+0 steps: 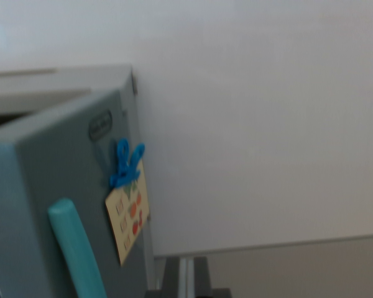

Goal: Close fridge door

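Observation:
A small grey toy fridge (81,81) fills the wrist view's left. Its grey door (56,180) stands ajar, swung out toward the camera, with a dark gap showing at the upper left between door and body. A teal handle (78,248) runs down the door's near edge. On the door front a blue clip (125,162) holds a beige card (129,217) with small red and green pictures. An oval badge (101,124) sits above the clip. The gripper fingers appear at the bottom centre of this view.
A plain white wall (261,124) fills the right and top. A grey-brown surface (298,270) lies at the bottom right. The dark gripper fingers show at the bottom centre beside the fridge's base.

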